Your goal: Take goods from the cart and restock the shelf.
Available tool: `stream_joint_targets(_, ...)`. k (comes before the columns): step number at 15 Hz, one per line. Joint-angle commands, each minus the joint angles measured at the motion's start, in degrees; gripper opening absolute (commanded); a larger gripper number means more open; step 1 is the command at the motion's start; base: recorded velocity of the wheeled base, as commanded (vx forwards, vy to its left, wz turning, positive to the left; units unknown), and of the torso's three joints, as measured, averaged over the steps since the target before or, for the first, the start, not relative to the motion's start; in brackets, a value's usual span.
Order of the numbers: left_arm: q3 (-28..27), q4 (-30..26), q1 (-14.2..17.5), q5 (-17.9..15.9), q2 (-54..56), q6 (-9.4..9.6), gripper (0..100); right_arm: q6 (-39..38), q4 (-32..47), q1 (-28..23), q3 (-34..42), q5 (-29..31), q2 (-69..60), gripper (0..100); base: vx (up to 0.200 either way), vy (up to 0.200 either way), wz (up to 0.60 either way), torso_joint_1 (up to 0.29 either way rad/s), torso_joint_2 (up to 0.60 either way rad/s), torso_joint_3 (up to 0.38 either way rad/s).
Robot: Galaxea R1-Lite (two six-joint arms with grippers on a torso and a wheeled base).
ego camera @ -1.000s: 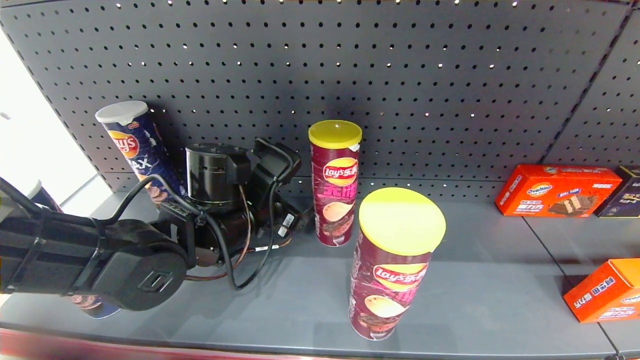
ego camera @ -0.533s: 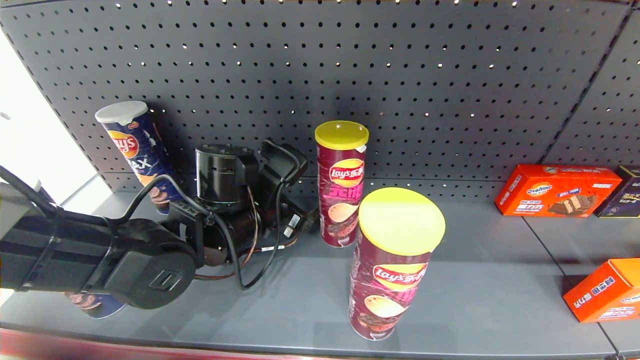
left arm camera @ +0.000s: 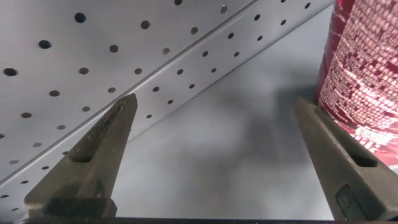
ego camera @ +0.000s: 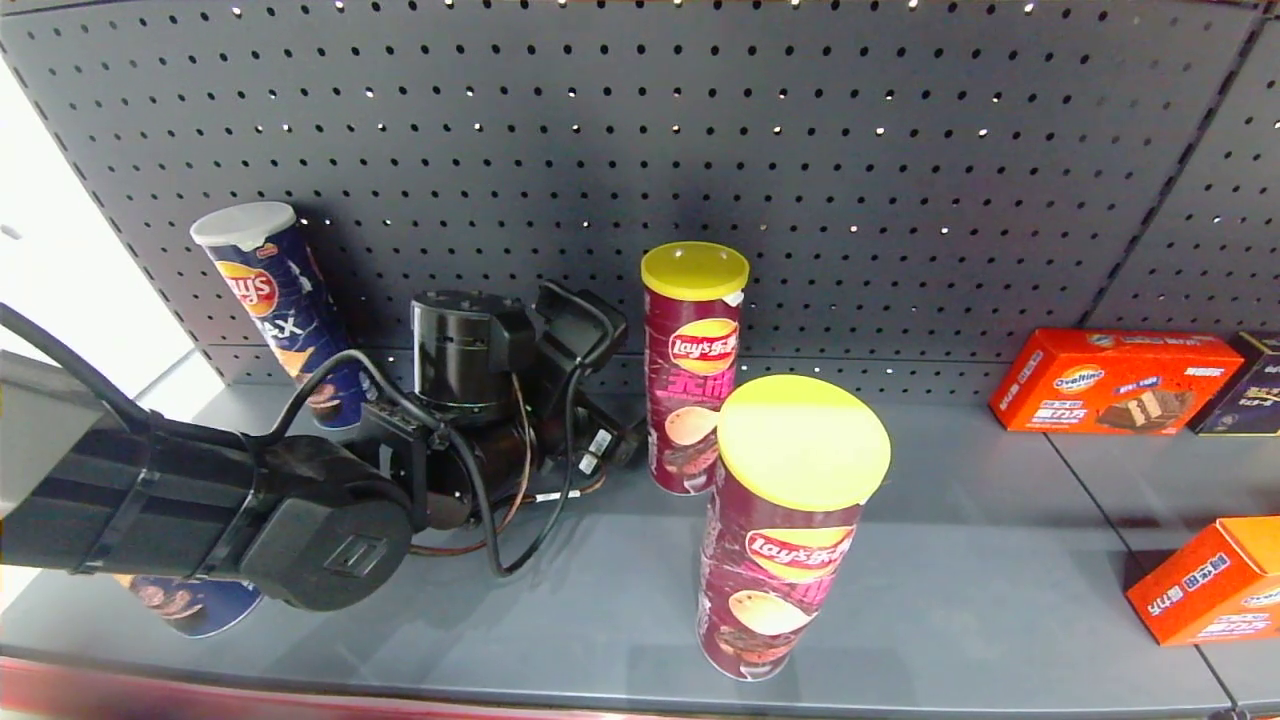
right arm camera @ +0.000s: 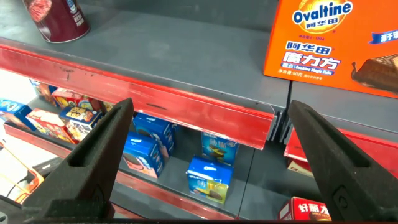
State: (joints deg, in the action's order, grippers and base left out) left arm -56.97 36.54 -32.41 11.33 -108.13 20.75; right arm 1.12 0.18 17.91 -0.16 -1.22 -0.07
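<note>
Shelf (ego camera: 1000, 560): grey board with a pegboard (ego camera: 800, 150) behind it; the goods stand on it.
Left arm (ego camera: 200, 500): it lies low over the left part of the shelf, and its wrist points at the back can.
Front can (ego camera: 780, 560): red with a yellow lid, upright near the shelf edge, apart from the arm.
Back can (ego camera: 693, 370): red with a yellow lid, upright close to the pegboard, behind the front can.
Blue can (ego camera: 275, 300): white lid, it stands at the far left by the pegboard.
Boxes: one orange box (ego camera: 1110, 380) is at the back right, a second one (ego camera: 1210, 580) is nearer at the right edge.
Left gripper (left arm camera: 214, 106): the fingers are wide apart and nothing is between them. One finger (left arm camera: 339, 155) is right at the side of the back can (left arm camera: 367, 68); I cannot tell if they touch.
Right gripper (right arm camera: 211, 109): the fingers are wide apart and hold nothing; it is before a red shelf edge (right arm camera: 186, 93), with an orange box (right arm camera: 336, 43) above it.
Change: in one second the left arm went to the right, and the back can moved right with it, still upright. The front can, the blue can and the boxes stayed in place.
</note>
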Motion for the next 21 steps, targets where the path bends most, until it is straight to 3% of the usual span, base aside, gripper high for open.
stream_joint_targets(1, -0.5, 0.0, 0.0, 0.0, -0.7, -0.01, 100, 0.0, 0.0, 0.0, 0.0, 0.0, 0.1, 100, 0.000, 0.000, 0.00, 0.000, 0.00, 0.000)
stream_joint_targets(21, -1.7, 0.3, -0.3, 0.0, -2.3, -0.18, 100, 0.0, 0.0, 0.0, 0.0, 0.0, 0.1, 100, 0.000, 0.000, 0.00, 0.000, 0.00, 0.000)
